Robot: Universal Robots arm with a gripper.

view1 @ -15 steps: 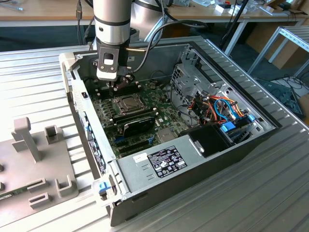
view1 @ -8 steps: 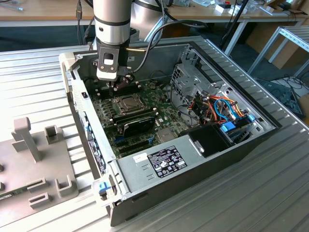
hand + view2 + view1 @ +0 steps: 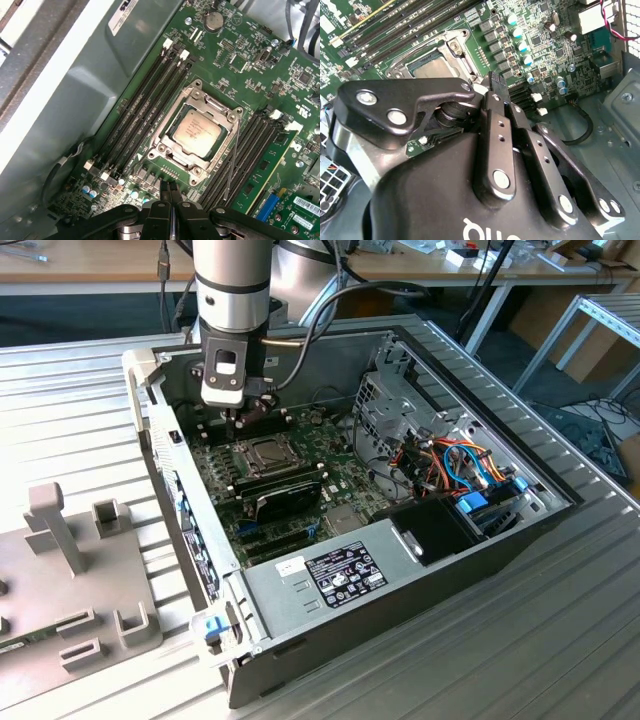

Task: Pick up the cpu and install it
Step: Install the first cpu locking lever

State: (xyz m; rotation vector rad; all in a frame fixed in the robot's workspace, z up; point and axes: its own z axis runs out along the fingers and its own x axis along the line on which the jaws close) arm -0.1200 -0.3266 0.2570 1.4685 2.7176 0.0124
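Hovering above the green motherboard (image 3: 250,65), the fingers (image 3: 176,196) were seen pressed together with nothing pinched between them. In both wrist views the gripper (image 3: 172,189) (image 3: 492,82) was found just beside one side of the metal socket frame (image 3: 165,125), over the row of small components at that side, not over the frame's opening. Whether the tips touched the board could not be told; in the exterior view the gripper (image 3: 243,418) appeared to be held a little above it.

The cpu (image 3: 195,131) was found apart from the fingers. It lay flat in the socket with its dull silver top showing through the frame's opening, between two banks of long black memory slots (image 3: 142,107) and away from the board's edges. A thin wire lever (image 3: 232,155) was seen along one side of the frame; whether it was latched could not be told.

The picking up and the seating were judged to be done, and the step in hand was taken to be the tail of the install, with the chip released in its place. Any further move was judged to call for a straight, careful path, since the frame, the lever and the small capacitors (image 3: 90,191) were crowded close around the tips.

Farther out, the board was carried in an open computer case (image 3: 350,635) with a grey power supply (image 3: 330,575) along its near side. The case rested on the ribbed metal counter (image 3: 560,640), and a grey fixture (image 3: 60,530) stood by the counter's edge on the exterior view's left.
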